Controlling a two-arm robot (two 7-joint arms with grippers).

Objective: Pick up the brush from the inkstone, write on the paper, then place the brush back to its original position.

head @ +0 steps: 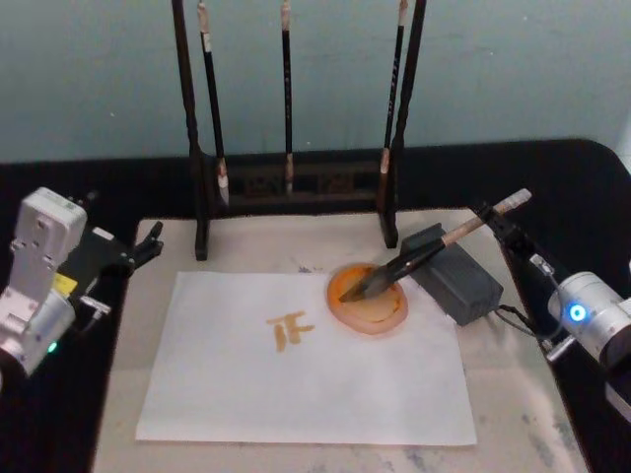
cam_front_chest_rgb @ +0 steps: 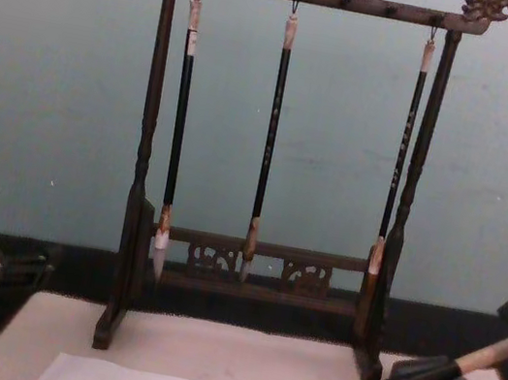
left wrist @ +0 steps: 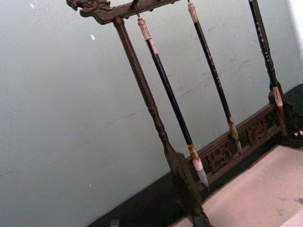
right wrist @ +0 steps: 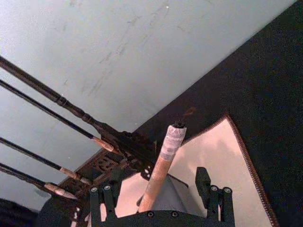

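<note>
1. The brush lies tilted, with its bristles in the inkstone and its black shaft propped on the grey slab beside it.
2. The inkstone sits on the paper, at its far right corner.
3. The right gripper has its fingers apart, either side of the tan handle (gaps show).
4. The brush rack stands behind.
5. The left gripper idles at the desk's left (grip: open).

Tilted brush, tip in orange inkstone
</note>
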